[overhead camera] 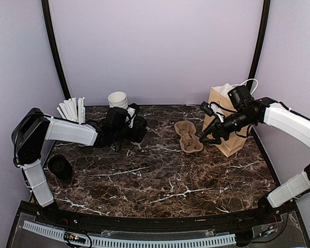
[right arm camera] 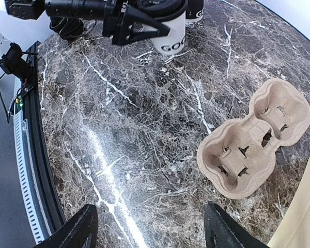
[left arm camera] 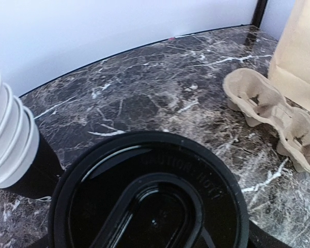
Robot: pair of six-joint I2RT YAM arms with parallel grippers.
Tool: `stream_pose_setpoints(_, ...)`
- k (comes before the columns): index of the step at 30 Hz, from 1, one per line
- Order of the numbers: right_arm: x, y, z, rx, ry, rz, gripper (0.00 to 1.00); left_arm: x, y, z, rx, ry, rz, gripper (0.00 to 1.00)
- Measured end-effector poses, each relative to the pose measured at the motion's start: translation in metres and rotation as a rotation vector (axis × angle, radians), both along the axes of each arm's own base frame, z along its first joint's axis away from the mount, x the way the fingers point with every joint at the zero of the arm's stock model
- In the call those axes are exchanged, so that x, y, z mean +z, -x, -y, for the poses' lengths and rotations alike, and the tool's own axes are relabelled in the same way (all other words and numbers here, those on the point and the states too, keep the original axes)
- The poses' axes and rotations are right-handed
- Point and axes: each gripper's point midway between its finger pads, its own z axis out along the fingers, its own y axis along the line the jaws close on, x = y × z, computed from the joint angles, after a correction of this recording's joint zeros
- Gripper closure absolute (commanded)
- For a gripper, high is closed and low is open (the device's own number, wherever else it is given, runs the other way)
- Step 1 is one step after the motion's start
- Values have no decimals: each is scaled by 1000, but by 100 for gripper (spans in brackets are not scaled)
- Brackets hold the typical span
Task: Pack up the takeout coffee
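Top external view suggests little is packed yet: a lidded cup is pinched by the left hand left of centre, the carrier is seen empty, and the right hand is held spread beside the bag.

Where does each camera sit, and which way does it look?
Top external: above, behind the bases, looking down on the marble table; left arm and right arm show.
Left wrist: on the left arm, looking over its lidded cup toward carrier and bag; no own parts clear.
Right wrist: looks down between the open right pincer's fingertips at the carrier.
All three share the carrier.
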Motion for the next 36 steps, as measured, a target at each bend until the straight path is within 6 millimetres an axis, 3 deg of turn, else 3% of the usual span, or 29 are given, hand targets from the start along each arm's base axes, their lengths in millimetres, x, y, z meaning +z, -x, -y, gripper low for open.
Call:
stream_pose_setpoints(7, 6, 0, 2, -9, 1, 25, 28, -24, -27, -30, 100, 14, -45, 10)
stream_pose_setpoints(13, 7, 0, 3, -12, 5, 28, 28, -30, -31, -26, 111, 53, -64, 3)
stream_pose_setpoints(21, 16, -1, 2, -11, 0, 39, 28, -31, -25, -30, 126, 77, -90, 1)
stream_pose_setpoints(24, 20, -3, 2, -10, -3, 49, 28, -20, -18, -33, 120, 85, -83, 1)
stream_pose_setpoints(30, 31, -7, 1, -14, -9, 62, 29, 27, -13, -35, 105, 139, -18, 1)
stream_pose_setpoints(33, 48, -16, 8, -45, -18, 89, 31, 46, -6, -39, 102, 155, 6, 1)
stream_pose_setpoints(36, 79, -38, 26, -121, -33, 157, 33, 66, 7, -45, 101, 165, 30, 5)
